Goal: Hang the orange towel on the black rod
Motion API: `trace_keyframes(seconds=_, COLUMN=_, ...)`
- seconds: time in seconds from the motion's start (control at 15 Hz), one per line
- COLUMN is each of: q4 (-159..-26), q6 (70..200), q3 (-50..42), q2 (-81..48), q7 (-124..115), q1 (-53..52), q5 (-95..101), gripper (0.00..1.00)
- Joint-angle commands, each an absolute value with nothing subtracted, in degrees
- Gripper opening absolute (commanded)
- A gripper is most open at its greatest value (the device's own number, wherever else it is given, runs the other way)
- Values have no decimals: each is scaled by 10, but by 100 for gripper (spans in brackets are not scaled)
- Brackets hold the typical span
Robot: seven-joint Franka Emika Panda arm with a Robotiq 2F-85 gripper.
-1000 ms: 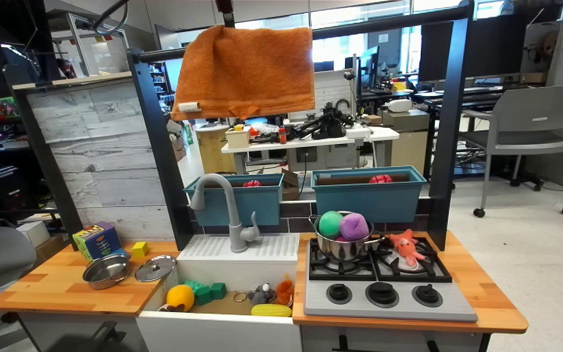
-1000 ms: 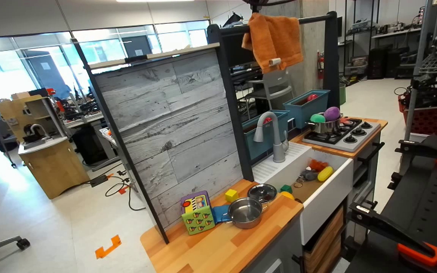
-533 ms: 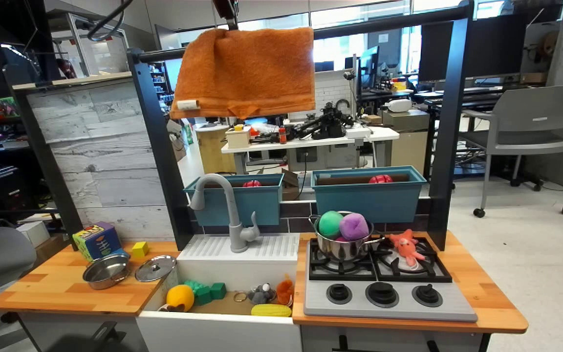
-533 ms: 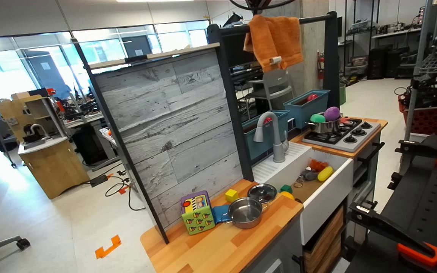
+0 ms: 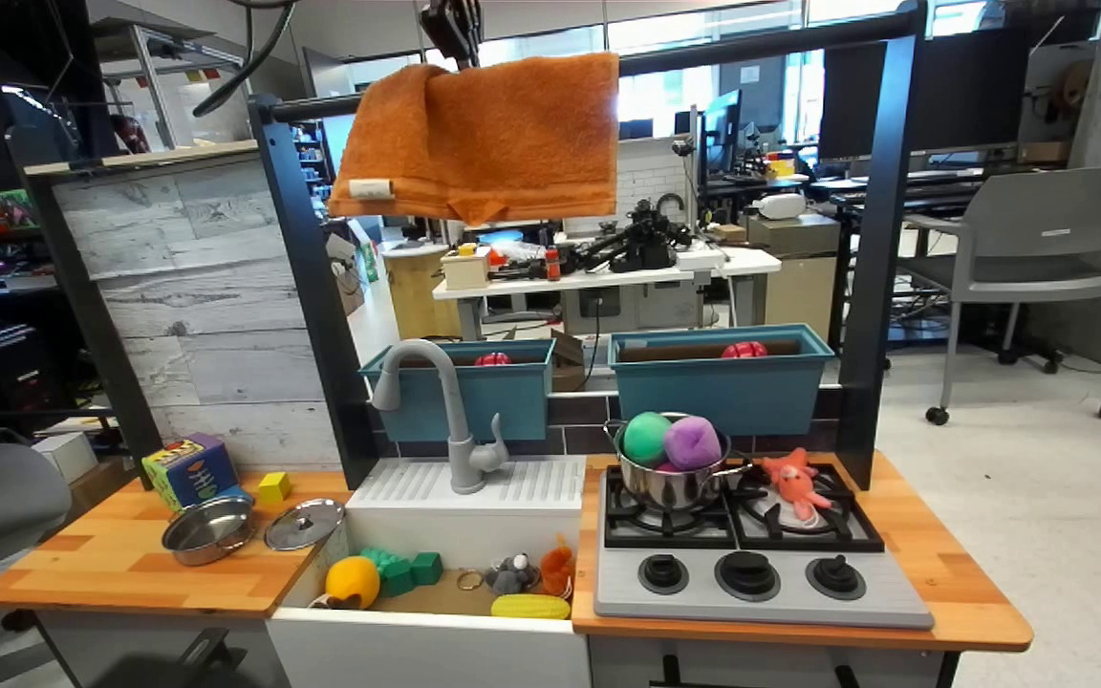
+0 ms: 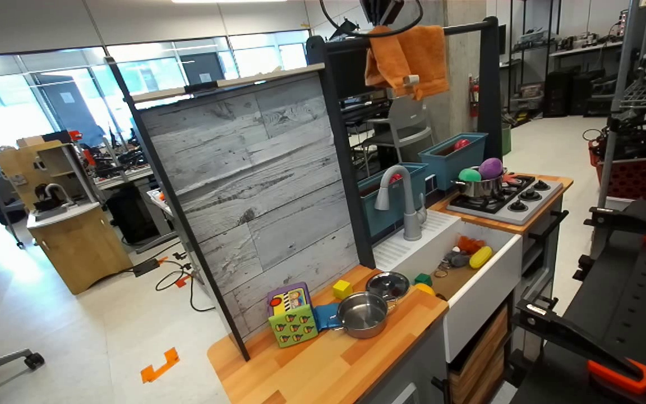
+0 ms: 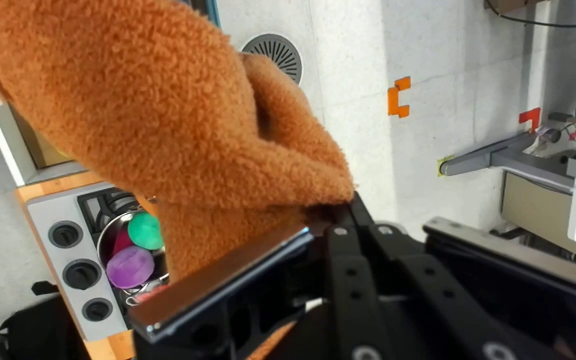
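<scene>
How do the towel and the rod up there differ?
Colour: the towel is orange, the rod black. Shape: the towel drapes in folds, the rod runs straight. Support: the claw grips the towel, while posts hold the rod at its ends. Both are higher than the sink.

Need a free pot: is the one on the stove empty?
Not empty: the pot holds a green toy and a purple toy in all views.

All views share the towel (image 5: 503, 139), wrist view nearest.
</scene>
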State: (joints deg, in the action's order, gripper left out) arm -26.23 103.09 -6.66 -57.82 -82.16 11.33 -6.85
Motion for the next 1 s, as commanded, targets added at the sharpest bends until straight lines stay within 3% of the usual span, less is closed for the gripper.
trace_keyframes(seconds=0.0, q4=-238, q6=1044, q3=-65, q2=-598, q7=-849, q1=111, q5=-53, gripper=1)
trace_keyframes(seconds=0.93, q4=-242, q6=1035, q3=-66, q2=-615, q7=-887, q1=111, q5=-43, gripper=1)
